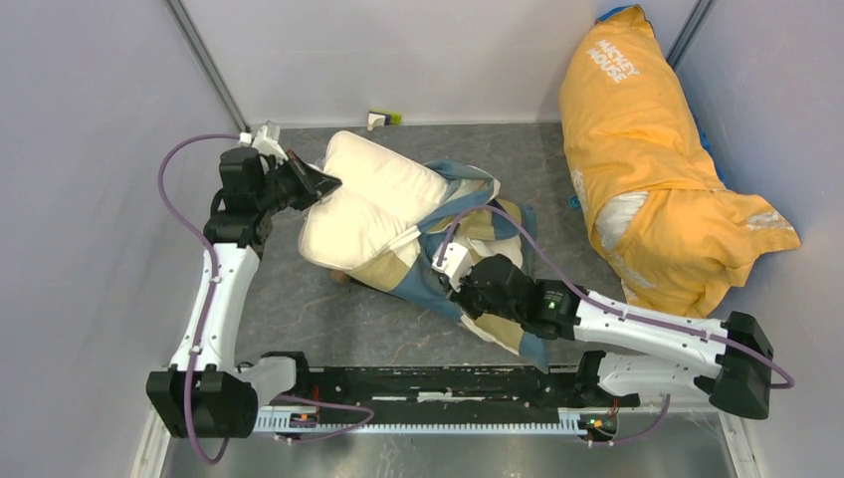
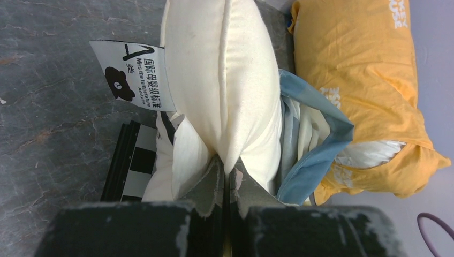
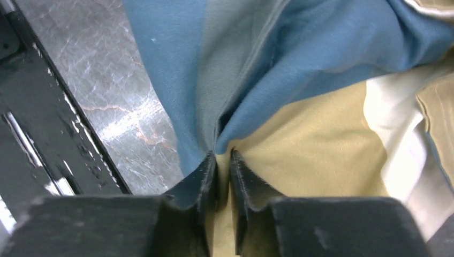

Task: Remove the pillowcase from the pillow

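The cream-white pillow (image 1: 368,199) sticks out of the checked pillowcase (image 1: 478,239) toward the upper left, more than half bared. My left gripper (image 1: 320,184) is shut on the pillow's left edge; in the left wrist view its jaws pinch the cream seam (image 2: 227,170) and the pillow (image 2: 219,69) rises ahead, with the pillowcase's blue mouth (image 2: 316,150) to its right. My right gripper (image 1: 468,284) is shut on the pillowcase near its lower end; in the right wrist view the jaws (image 3: 222,156) clamp a fold of blue and tan cloth (image 3: 300,134).
A big orange Mickey Mouse bundle (image 1: 652,159) lies at the right wall. A black-and-white checkerboard (image 2: 131,160) lies under the pillow. A white care label (image 2: 134,75) hangs off the pillow. A small green-and-white object (image 1: 383,119) sits at the back wall. The black rail (image 1: 438,383) runs along the near edge.
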Controlling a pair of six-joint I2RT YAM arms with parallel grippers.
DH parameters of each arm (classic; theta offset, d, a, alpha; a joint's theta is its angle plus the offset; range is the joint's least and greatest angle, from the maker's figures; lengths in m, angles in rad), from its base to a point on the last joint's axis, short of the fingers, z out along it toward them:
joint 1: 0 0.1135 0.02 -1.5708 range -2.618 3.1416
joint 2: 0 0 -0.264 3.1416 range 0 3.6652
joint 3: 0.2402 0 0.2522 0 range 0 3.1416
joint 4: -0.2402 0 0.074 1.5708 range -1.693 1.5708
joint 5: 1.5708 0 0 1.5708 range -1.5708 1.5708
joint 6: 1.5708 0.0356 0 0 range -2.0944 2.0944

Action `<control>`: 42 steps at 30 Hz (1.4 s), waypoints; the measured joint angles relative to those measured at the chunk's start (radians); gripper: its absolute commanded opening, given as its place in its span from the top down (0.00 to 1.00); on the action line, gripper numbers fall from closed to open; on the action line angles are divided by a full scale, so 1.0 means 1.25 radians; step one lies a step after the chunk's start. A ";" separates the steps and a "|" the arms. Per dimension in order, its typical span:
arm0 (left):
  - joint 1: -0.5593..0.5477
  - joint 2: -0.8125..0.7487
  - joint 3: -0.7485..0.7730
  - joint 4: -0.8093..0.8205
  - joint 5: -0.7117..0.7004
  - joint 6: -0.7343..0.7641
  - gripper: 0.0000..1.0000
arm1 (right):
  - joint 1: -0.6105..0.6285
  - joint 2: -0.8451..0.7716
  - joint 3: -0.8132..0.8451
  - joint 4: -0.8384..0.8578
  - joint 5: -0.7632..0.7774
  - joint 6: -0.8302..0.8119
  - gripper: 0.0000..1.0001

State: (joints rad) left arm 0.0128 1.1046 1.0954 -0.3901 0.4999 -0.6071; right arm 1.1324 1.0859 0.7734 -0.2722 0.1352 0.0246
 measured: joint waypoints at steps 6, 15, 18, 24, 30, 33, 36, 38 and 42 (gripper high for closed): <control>0.015 0.066 0.079 -0.071 -0.012 0.008 0.98 | 0.011 -0.025 -0.010 -0.024 0.123 0.052 1.00; 0.133 0.151 0.137 -0.138 -0.092 0.021 0.98 | 0.013 -0.206 -0.036 -0.136 0.438 0.197 1.00; 0.160 0.182 0.137 -0.158 -0.082 0.019 0.98 | 0.014 -0.249 -0.051 -0.156 0.490 0.236 1.00; 0.163 0.190 0.108 -0.157 -0.054 0.017 0.93 | 0.014 -0.326 -0.078 -0.157 0.507 0.244 1.00; 0.178 0.159 0.041 -0.079 -0.030 0.000 0.38 | 0.013 -0.293 -0.088 -0.098 0.394 0.148 1.00; 0.197 0.136 0.002 -0.026 -0.019 -0.021 0.00 | 0.013 -0.215 -0.078 -0.064 0.315 0.114 1.00; 0.204 0.116 -0.018 -0.018 -0.031 -0.032 0.00 | 0.012 -0.120 -0.057 -0.042 0.271 0.102 1.00; 0.203 0.099 -0.025 -0.041 -0.064 -0.031 0.00 | 0.012 -0.072 -0.050 -0.026 0.255 0.101 1.00; 0.203 0.059 -0.038 -0.093 -0.152 -0.027 0.00 | 0.012 -0.054 -0.049 -0.010 0.248 0.101 1.00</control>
State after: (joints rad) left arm 0.2661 1.1778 1.0481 -0.5064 0.3103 -0.6407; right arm 1.1473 1.0183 0.7120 -0.2852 0.4454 0.1513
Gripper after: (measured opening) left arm 0.994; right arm 0.010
